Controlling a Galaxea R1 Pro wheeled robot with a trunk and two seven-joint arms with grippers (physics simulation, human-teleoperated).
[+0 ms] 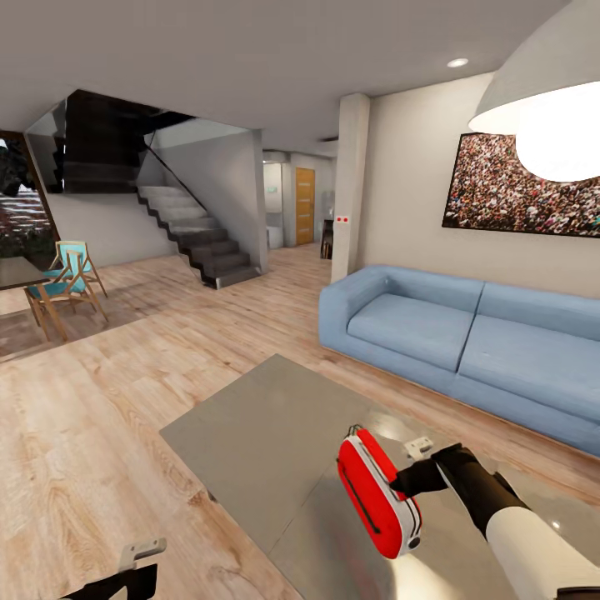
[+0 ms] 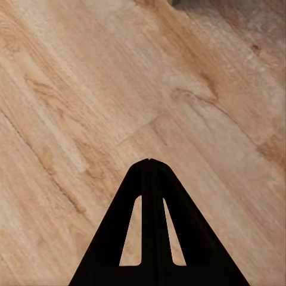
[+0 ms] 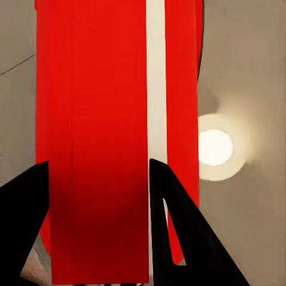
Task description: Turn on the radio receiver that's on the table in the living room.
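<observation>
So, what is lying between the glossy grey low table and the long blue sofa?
In the head view, only a bare strip of light wood floor separates the grey table from the blue sofa; nothing stands on it.

The radio receiver (image 1: 379,490), a flat red box with white edge trim and a thin dark handle, is held in my right gripper at the lower right of the head view, tilted on edge above the table (image 1: 258,433). The table's glossy grey top stretches across the lower centre, before the living room's blue sofa.
</observation>
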